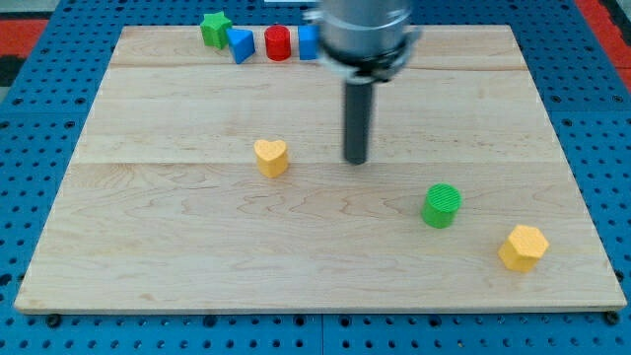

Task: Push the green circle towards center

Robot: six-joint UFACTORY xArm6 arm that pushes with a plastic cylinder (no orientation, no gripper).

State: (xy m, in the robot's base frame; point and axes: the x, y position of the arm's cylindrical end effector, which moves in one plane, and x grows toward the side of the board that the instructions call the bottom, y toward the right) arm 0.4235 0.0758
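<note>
Camera view: no gripper on this rig, just the rod, so nothing opens or closes. My tip (355, 161) sits near the middle of the tabletop (177, 247), touching no block. Green circle (442, 205) is well apart from it, toward the view's lower right, upright, with the yellow hexagon (522, 248) near it further down-right. Yellow heart (270, 157) lies to the view's left of the tip. Along the top edge: green star-like block (215, 28), blue block (240, 44), red cylinder (278, 43), another blue block (308, 42) partly hidden by the arm. Judgement: tip is on the wrong side; it needs to get behind the circle, on its lower-right, then push up-left.
</note>
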